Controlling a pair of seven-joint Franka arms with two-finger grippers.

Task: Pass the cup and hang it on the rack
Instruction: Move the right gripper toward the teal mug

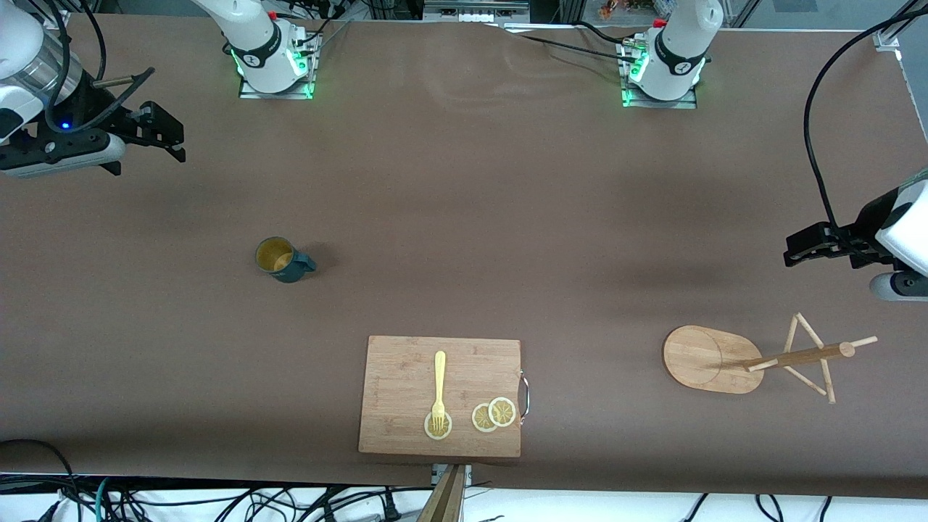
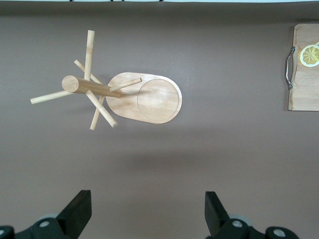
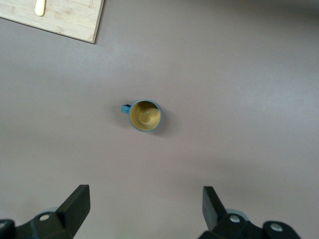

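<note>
Cup (image 1: 278, 258) upright on table (image 1: 464, 217); rack (image 1: 714, 359) apparently upright near left gripper (image 1: 797, 246); right gripper (image 1: 163, 130) aloft; both wide apart, empty.

Bare counter (image 1: 464, 217) is lying all round the cup (image 1: 281, 259); the cutting board (image 1: 441, 395) is sitting well apart, nearer the front camera.

White arms, black end effectors (image 1: 167, 134), green-lit bases, black cables, red buttons

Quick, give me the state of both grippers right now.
Left gripper: open, holding nothing, up over the table by the rack.
Right gripper: open, holding nothing, up over the table by the cup.
</note>
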